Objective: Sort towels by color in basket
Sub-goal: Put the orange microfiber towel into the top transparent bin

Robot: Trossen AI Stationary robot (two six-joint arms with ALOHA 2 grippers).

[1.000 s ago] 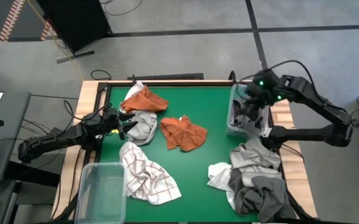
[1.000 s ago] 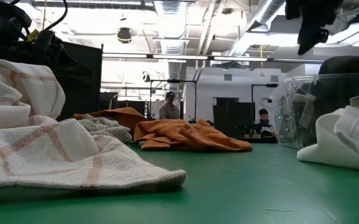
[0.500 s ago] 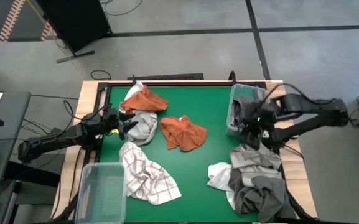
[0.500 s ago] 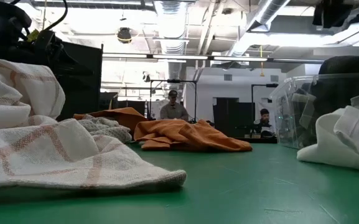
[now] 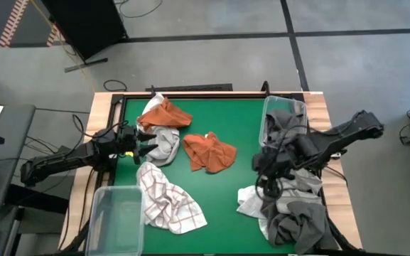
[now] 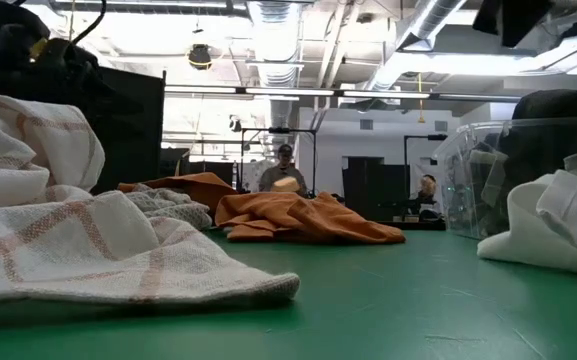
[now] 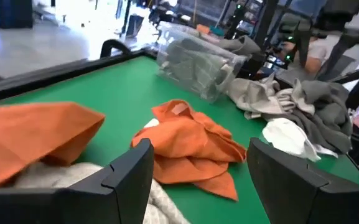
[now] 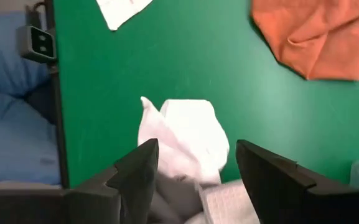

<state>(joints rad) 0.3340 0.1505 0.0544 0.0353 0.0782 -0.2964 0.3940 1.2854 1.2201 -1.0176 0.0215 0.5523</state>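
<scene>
**One white towel straight below the right end effector**

I had the right end effector [image 5: 267, 176] spread and empty over the white towel [image 8: 185, 140] edging the grey pile [image 5: 293, 206] on the worktop [image 5: 226, 128]. It was nearer; the left end effector [image 5: 142, 144], also spread, waited by the orange towels [image 5: 209, 151].

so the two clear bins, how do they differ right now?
The bin on the right holds grey towels; the bin at the near left corner looks empty. The right bin sits fully on the green mat; the left one overhangs the table's edge. Both are clear plastic and rectangular.
</scene>
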